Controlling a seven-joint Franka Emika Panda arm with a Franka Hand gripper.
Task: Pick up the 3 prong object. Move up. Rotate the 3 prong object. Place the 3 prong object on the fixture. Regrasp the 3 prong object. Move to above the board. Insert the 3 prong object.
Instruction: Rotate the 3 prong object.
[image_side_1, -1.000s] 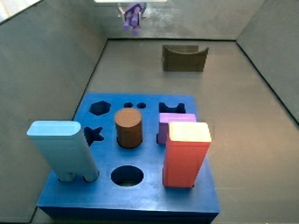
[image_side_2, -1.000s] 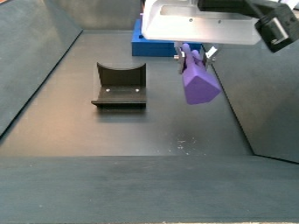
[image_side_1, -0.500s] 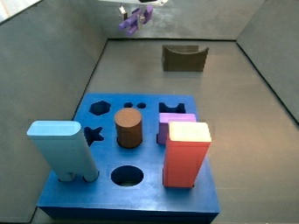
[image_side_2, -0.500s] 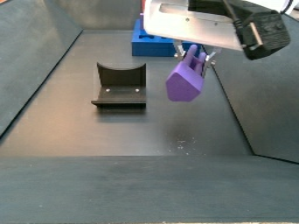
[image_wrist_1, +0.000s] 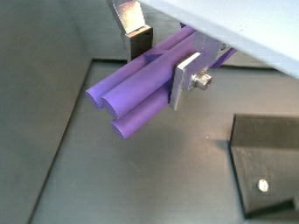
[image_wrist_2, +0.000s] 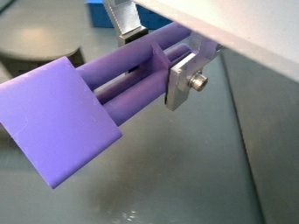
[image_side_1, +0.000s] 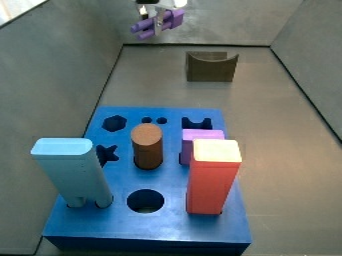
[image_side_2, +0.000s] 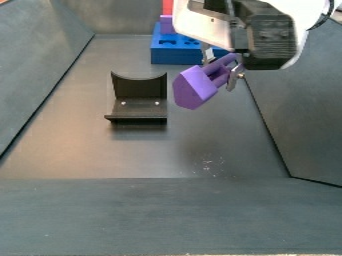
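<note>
The 3 prong object (image_side_2: 198, 84) is a long purple peg, and my gripper (image_side_2: 230, 62) is shut on it in mid-air. It lies tilted, close to level, with its wide flat end toward the fixture's side. In both wrist views the silver fingers (image_wrist_1: 184, 80) clamp the peg (image_wrist_1: 138, 94) across its ridges; my gripper (image_wrist_2: 156, 59) holds the peg (image_wrist_2: 103, 98) near its middle. The fixture (image_side_2: 138, 97) stands on the floor below and beside the peg, with nothing in its notch. The blue board (image_side_1: 175, 172) shows in both side views; in one, my gripper (image_side_1: 163, 14) and the peg (image_side_1: 147, 27) hang high beyond it.
On the board stand a red block (image_side_1: 214, 176), a light blue block (image_side_1: 70, 170), a brown cylinder (image_side_1: 147, 148) and a short lilac block (image_side_1: 202, 134). Grey sloping walls (image_side_1: 67, 70) close in the floor. The fixture (image_side_1: 210, 66) sits near the back wall.
The gripper has turned at the wrist, swinging the purple peg round sideways, nearly level both before and now. It stays shut on the peg throughout.
</note>
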